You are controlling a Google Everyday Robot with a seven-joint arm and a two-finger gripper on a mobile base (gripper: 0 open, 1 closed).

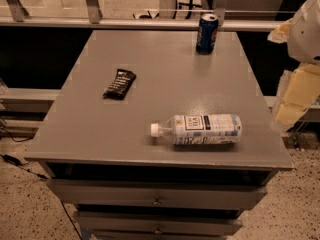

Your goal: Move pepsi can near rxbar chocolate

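camera view: one look down onto a grey table [65, 134] with drawers below; findings run from its left side to its right.
rxbar chocolate [119, 84]: black wrapper, lying flat on the left half of the table at mid depth, slightly angled; nothing touches it.
plastic bottle [197, 130]: clear, lying on its side near the front edge, right of centre, white cap pointing left; well apart from both bar and can.
pepsi can [206, 33]: upright at the far edge of the table, right of centre; well apart from the rxbar chocolate, which lies nearer and to the left; nothing holds it.
gripper [294, 101]: pale yellowish, at the right border of the view, off the table's right side; well apart from the can, which is not in it.
gripper state: spread fully open.
task progress: judged as not begun in effect; the can is neither grasped nor lifted, and is not near the bar.
remaining: reach the far edge, take the can, carry it left and nearer, set it upright just beside the bar.
path note: the straight line from can to bar looks free of the bottle.
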